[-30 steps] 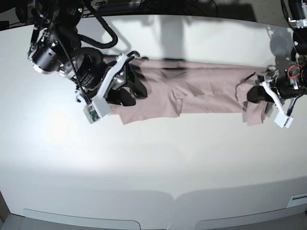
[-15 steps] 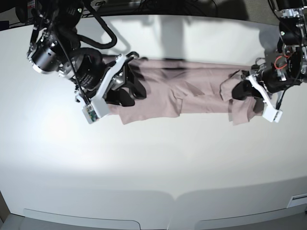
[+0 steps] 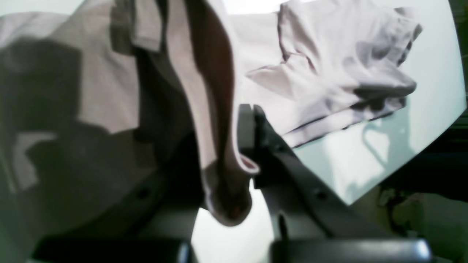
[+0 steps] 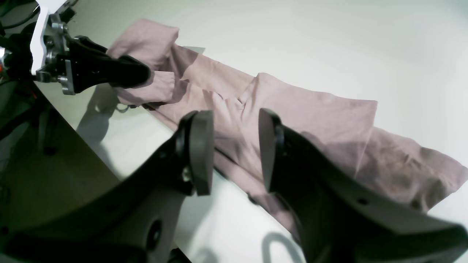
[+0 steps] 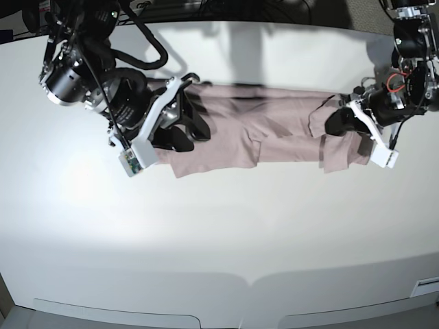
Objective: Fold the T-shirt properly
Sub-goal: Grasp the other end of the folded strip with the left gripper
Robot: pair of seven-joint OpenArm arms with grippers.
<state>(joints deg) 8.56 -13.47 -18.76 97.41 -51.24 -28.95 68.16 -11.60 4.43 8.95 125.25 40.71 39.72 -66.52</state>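
The left pincer (image 5: 334,123), clamped on the wrinkled dusty-pink cotton T-shirt (image 5: 274,133), has dragged its right end leftward, starting a fold, while the right pincer (image 4: 234,146) hovers half-open, empty

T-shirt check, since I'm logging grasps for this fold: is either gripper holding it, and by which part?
The left gripper pinches the T-shirt by a lifted fold of cloth at its end. The right gripper stands open above the other end, holding nothing.
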